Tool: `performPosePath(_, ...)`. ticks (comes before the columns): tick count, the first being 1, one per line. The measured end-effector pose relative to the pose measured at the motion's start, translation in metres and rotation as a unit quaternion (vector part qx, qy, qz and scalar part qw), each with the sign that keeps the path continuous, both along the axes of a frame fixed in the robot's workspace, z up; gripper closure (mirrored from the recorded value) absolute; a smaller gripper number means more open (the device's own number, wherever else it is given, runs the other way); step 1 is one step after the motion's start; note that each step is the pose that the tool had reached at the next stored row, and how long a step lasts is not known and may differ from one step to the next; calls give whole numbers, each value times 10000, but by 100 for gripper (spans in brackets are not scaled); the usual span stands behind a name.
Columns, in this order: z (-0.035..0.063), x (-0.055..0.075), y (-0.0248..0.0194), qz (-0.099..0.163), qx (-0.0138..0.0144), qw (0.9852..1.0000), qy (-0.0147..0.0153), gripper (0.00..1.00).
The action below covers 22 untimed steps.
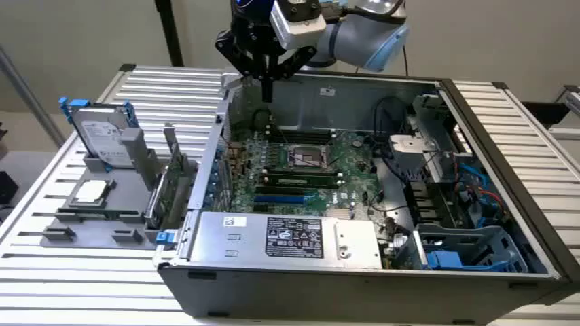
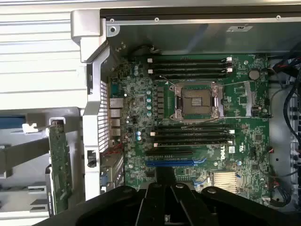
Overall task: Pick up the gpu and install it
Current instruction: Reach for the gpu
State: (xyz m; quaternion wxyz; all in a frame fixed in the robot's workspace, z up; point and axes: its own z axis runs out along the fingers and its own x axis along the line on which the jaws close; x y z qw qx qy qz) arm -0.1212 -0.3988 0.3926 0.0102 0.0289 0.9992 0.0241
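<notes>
approach step, nothing picked: gripper, closed and empty, hangs over the case; gpu stands racked just outside the case. grasping calls for opening first.

The motherboard bears white "DELL" lettering; other labels are unreadable.

the case lies open on top, so the motherboard is reachable from above, the blue slot lying uncovered. the power supply walls the near side; cables and a drive cage crowd the exterior view's right. outside the case wall, the gpu stands upright in a grey rack, open air above its top edge, the hard drive near it
</notes>
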Motion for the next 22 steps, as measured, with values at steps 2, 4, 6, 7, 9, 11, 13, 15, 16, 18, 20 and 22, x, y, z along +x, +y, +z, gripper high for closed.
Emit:
performPosePath(2, 0, 0, 0, 1, 0, 10000, 0, 100)
performPosePath(4, 0, 0, 0, 2, 0, 10000, 0, 100)
performPosePath(6, 0, 0, 0, 3, 0, 10000, 0, 100)
performPosePath(7, 0, 0, 0, 4, 0, 10000, 0, 100)
performPosePath(9, 0, 0, 0, 5, 0, 10000, 0, 100)
performPosePath(11, 0, 0, 0, 6, 0, 10000, 0, 100)
performPosePath(13, 0, 0, 0, 8, 0, 10000, 0, 100)
performPosePath(15, 1, -13, -17, 9, -1, 10000, 1, 100)
performPosePath(16, 0, -37, -38, 9, 0, 10000, 0, 100)
performPosePath(18, 0, -100, -95, 10, 0, 10000, -2, 100)
performPosePath(20, 1, -168, -154, 11, -1, 10000, -3, 100)
performPosePath(22, 0, -242, -212, 12, 0, 10000, -7, 100)
